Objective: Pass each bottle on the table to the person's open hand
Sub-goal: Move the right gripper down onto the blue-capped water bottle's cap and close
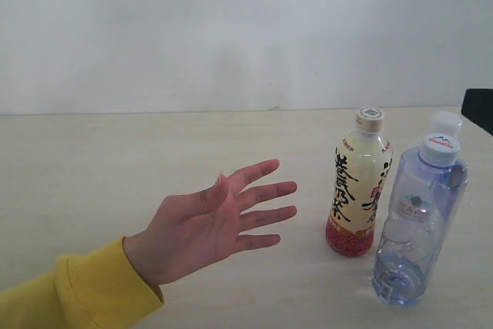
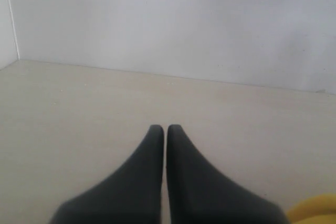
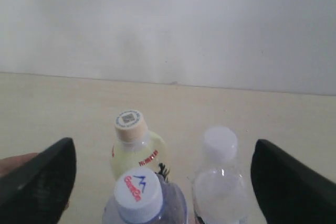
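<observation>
Three bottles stand together at the right of the table (image 1: 92,159). They are a cream-labelled bottle (image 1: 358,182) with a beige cap, a clear bluish bottle (image 1: 420,225) in front, and a second clear one of which only the white cap (image 1: 447,122) shows behind. The person's open hand (image 1: 216,221) hovers palm-up left of them, fingers spread. My right gripper (image 3: 164,150) is open and wide, above and in front of the cream bottle (image 3: 139,156), the logo-capped bottle (image 3: 137,192) and the white-capped bottle (image 3: 219,145), touching none. My left gripper (image 2: 165,128) is shut, holds nothing, and is well above bare table.
A mustard-yellow sleeve (image 1: 69,290) comes in from the lower left and its edge (image 2: 315,211) shows beside the left gripper. A white wall (image 1: 231,28) backs the table. A black part (image 1: 479,109) sits at the right edge in front of the bottles.
</observation>
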You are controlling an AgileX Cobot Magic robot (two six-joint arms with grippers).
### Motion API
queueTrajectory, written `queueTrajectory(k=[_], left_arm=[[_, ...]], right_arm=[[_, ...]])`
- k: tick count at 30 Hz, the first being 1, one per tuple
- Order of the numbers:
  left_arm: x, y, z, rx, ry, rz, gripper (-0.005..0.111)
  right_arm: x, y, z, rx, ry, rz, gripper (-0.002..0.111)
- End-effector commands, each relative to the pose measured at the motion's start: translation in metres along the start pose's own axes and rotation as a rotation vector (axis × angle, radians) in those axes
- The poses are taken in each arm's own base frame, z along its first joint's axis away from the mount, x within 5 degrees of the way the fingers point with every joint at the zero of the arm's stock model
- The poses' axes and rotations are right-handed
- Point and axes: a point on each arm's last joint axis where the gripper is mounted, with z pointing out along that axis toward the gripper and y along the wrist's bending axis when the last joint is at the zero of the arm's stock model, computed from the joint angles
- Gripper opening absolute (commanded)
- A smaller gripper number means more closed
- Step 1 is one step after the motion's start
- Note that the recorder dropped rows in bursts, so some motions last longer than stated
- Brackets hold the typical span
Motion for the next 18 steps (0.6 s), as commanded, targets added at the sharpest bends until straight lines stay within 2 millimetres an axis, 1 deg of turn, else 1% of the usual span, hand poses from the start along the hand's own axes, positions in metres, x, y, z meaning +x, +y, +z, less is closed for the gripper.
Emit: queueTrajectory(k=[1,5,8,10,15,18], left_arm=[[-0.002,0.000,0.000,-0.002,-0.011,0.006,0.004],[-0.002,0.000,0.000,-0.002,-0.011,0.006,0.004],[-0.002,0.000,0.000,-0.002,-0.011,0.006,0.004],[-0.002,0.000,0.000,-0.002,-0.011,0.006,0.004],[-0.002,0.000,0.000,-0.002,-0.011,0.006,0.004],[-0.002,0.000,0.000,-0.002,-0.011,0.006,0.004]], right_arm=[[-0.003,0.006,0.002,-0.078,-0.026,-0.080,0.084],[-0.004,0.007,0.003,-0.085,-0.037,-0.178,0.084],[-0.003,0.011,0.003,-0.135,-0.038,-0.187,0.084],[-0.002,0.010,0.005,-0.137,-0.026,-0.183,0.084],[0.008,0.008,0.023,-0.163,0.052,-0.160,0.084],[0.012,0.008,0.029,-0.122,0.074,-0.187,0.084]])
